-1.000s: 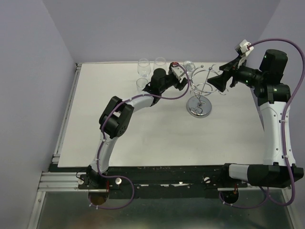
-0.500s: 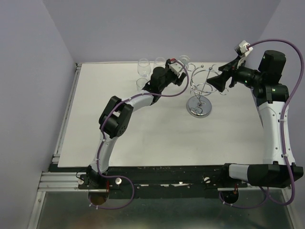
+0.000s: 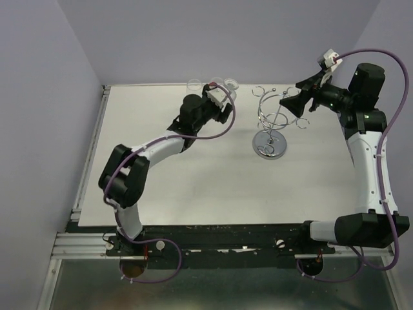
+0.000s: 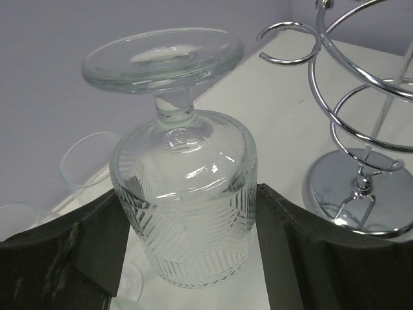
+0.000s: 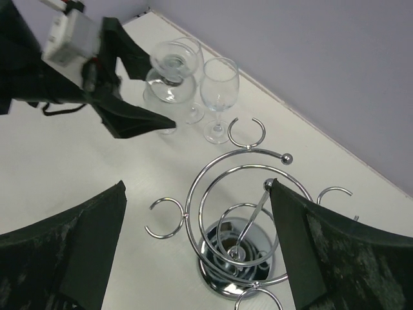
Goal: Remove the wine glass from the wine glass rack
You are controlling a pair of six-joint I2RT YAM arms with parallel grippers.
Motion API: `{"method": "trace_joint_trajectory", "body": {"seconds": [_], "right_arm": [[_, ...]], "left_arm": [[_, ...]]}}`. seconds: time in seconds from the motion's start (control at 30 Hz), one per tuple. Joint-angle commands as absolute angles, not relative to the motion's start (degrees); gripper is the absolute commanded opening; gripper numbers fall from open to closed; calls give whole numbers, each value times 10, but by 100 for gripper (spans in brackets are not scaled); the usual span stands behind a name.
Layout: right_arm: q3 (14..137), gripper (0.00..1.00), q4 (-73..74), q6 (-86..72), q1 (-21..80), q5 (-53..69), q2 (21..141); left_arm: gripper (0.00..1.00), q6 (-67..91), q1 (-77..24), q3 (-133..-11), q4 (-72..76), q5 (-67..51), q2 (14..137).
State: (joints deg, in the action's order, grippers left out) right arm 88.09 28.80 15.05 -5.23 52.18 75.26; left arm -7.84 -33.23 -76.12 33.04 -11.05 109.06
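So the left gripper (image 4: 187, 226) is clamped on a clear, short-stemmed wine glass (image 4: 184, 168) with a cut line pattern on its bowl. In the left wrist view both black fingers (image 4: 71, 258) press against the sides of the bowl. The glass is upside down relative to that camera, with its round foot on top and tipped a little.

The wine glass is off the shiny chrome wire wine glass rack (image 3: 271, 129) and apart from it. From above it's to the rack's left, by the back edge of the white table (image 3: 193, 181), just under the lilac wall (image 3: 213, 32). It's right next to some plain clear stemmed glasses (image 5: 219, 84) that stand upright on the table. I can't tell whether it touches any of them.

The rack stands upright on its round disc base. It has a thin post running up the middle, spiral rings around that and small open loops sticking out at the edge.

The right gripper (image 5: 197, 187) hangs over the rack's top from the right side with its fingers spread wide apart. There's nothing between them. In its own wrist view the spiral sits in the gap and the right finger overlaps the outer ring, but I can't tell if it actually touches the wire.
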Motion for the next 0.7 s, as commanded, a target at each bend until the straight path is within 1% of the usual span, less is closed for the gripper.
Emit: {"method": "trace_joint_trajectory", "body": {"seconds": [0.0, 0.07, 0.13, 0.17, 0.2, 0.27, 0.43, 0.57, 0.67], "right_arm": [[882, 98, 239, 149, -48, 535, 760], [878, 98, 230, 151, -41, 531, 762], [874, 96, 228, 162, -27, 519, 762], [873, 95, 231, 173, -13, 506, 762], [870, 94, 237, 198, 0, 483, 760], [856, 93, 241, 255, 57, 432, 749], [774, 92, 184, 387, 161, 378, 703], [700, 93, 102, 436, 231, 357, 672], [664, 92, 61, 463, 278, 359, 668]], "left_arm": [[19, -68, -319, -677, 314, -169, 919], [17, -58, -316, -642, 267, -198, 855], [11, -52, -312, -612, 214, -225, 790], [8, -51, -308, -600, 187, -244, 763], [1, -50, -305, -590, 152, -254, 734], [0, -41, -293, -578, 88, -262, 688], [0, -3, -224, -577, -66, -301, 610], [0, 75, -183, -572, -100, -337, 592], [0, 148, -157, -569, -72, -413, 612]]}}
